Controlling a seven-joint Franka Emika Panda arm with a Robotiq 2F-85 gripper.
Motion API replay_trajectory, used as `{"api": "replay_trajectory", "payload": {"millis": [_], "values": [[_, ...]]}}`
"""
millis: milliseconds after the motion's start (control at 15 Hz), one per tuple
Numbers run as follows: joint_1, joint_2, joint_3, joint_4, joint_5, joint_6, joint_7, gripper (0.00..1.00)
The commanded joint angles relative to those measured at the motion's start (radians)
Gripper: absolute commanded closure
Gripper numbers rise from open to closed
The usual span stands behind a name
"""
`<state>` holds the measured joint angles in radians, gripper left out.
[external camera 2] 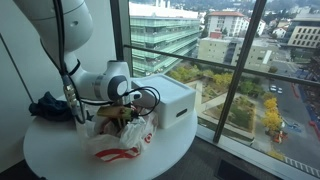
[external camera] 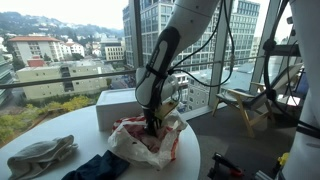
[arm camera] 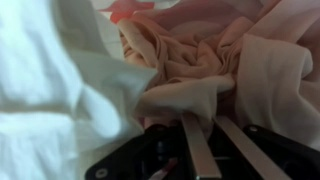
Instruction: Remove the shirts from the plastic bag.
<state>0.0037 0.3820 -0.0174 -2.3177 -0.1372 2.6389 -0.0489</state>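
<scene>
In the thin white plastic bag [external camera: 122, 146] the arm [external camera: 160, 60] dips steeply down. Only the wrist view shows its gripper [arm camera: 200, 118] pinching the pink-red fabric shirt [arm camera: 190, 60].

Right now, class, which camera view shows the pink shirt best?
The wrist view: the pink shirt fills it, folds close up, beside the white plastic bag. In both exterior views the bag and arm hide most of it; at most a small pink patch shows.

White arm [external camera: 192, 18], black cables [external camera: 228, 45], dark claw [external camera: 152, 122]
</scene>
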Motion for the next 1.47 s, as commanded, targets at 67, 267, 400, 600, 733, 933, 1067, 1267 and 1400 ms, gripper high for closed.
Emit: {"api": "replay_trajectory", "payload": {"millis": [67,267,400,600,733,933,1067,1267,1400], "values": [[-0.017,-0.112,0.028,0.046,0.067,-0.18,-0.041,0.89],[-0.019,-0.206,0.061,0.091,0.124,-0.339,-0.097,0.89],[-0.02,-0.267,0.078,0.137,0.191,-0.452,-0.158,0.89],[-0.014,-0.328,0.08,0.237,0.312,-0.624,-0.222,0.89],[-0.005,-0.374,0.07,0.279,0.322,-0.594,-0.206,0.88],[0.008,-0.429,0.07,0.339,0.264,-0.518,-0.177,0.88],[0.015,-0.44,0.074,0.381,0.205,-0.471,-0.168,0.88],[0.022,-0.405,0.078,0.404,0.087,-0.319,-0.152,0.88],[0.019,-0.354,0.075,0.394,-0.008,-0.163,-0.1,0.88]]}}
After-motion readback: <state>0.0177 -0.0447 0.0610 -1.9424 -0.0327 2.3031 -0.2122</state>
